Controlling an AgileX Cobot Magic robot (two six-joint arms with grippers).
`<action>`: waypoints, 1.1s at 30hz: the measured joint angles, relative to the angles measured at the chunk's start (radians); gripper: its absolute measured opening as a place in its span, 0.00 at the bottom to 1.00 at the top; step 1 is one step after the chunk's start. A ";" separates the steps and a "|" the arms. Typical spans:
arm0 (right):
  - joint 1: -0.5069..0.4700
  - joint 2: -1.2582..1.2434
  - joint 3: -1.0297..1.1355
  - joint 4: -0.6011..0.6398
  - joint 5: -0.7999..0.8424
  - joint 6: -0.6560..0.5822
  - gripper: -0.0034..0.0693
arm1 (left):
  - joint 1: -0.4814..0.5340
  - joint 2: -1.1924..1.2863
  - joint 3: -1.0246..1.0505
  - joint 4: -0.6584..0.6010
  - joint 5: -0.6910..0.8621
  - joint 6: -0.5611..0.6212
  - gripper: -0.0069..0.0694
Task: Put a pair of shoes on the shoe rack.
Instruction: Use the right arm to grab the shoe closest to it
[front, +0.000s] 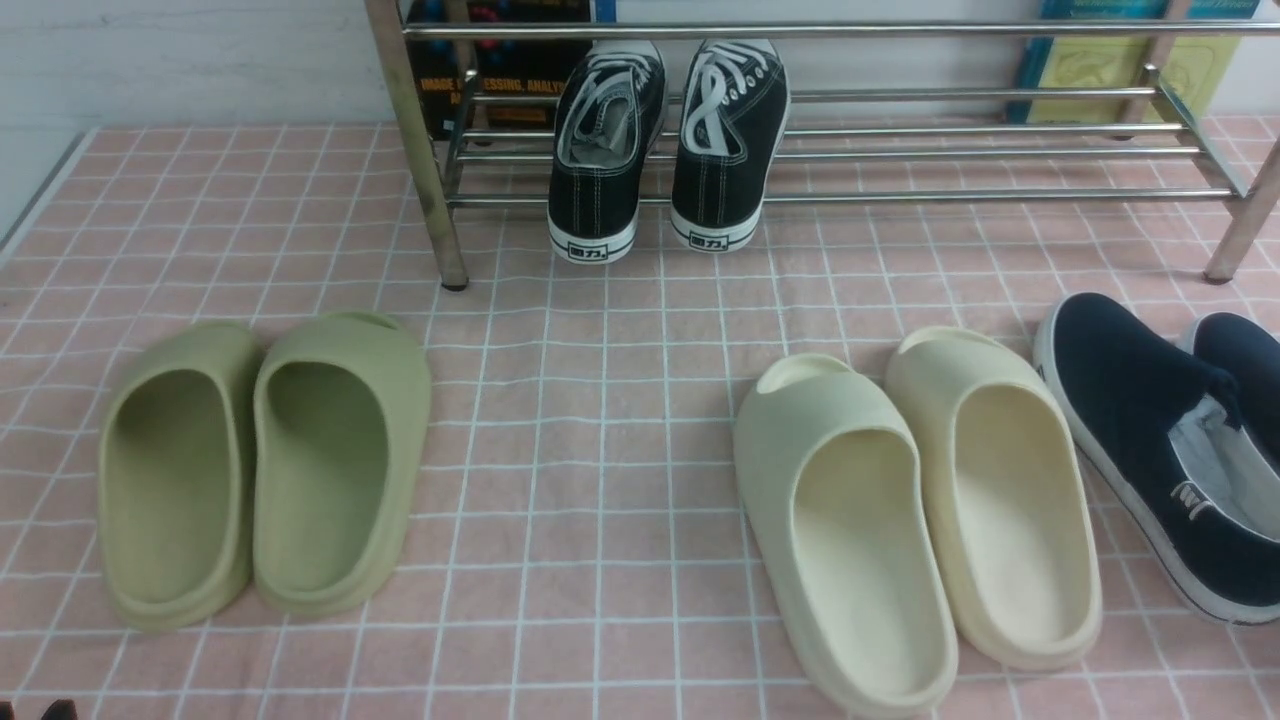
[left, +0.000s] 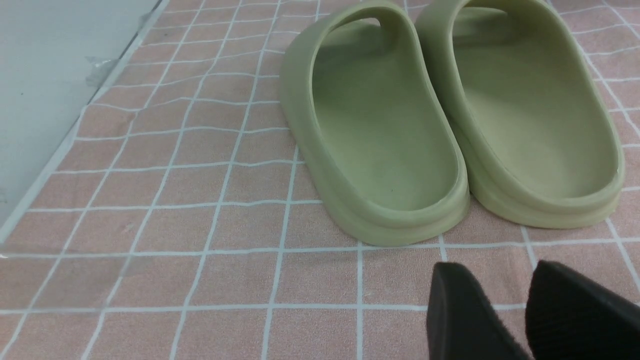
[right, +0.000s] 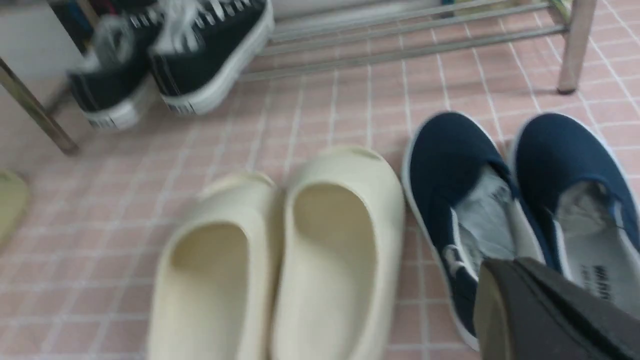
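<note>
Navy-blue slip-on sneakers (front: 1130, 410): side by side on the pink checked cloth (front: 620, 420), toward its right side, toes toward the far edge. Canvas uppers, no laces, white rubber soles, light grey lining, small label at the heel. Right gripper (right: 505, 285) above their heels, blurred, fingers pressed together, nothing seen between them. Left gripper (left: 502, 282) low over the cloth just in front of the green foam slides (front: 265, 465), fingers apart, holding nothing. Just left of the sneakers, cream foam slides (front: 915, 510), paired and touching. Green pair near the cloth's left edge. Farther back, steel shoe rack (front: 950, 194) along the far edge, black lace-up sneakers (front: 665, 140) on its lower bars near the left end, heels overhanging the front bar.
</note>
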 joint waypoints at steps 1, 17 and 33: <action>0.000 0.012 -0.012 -0.021 0.014 0.000 0.02 | 0.000 0.000 0.000 0.000 0.000 0.000 0.40; 0.235 0.817 -0.391 -0.286 0.366 0.024 0.12 | 0.000 0.000 0.000 0.000 0.000 0.000 0.40; 0.210 1.199 -0.422 -0.399 0.146 0.151 0.62 | 0.000 0.000 0.000 0.000 0.000 0.000 0.40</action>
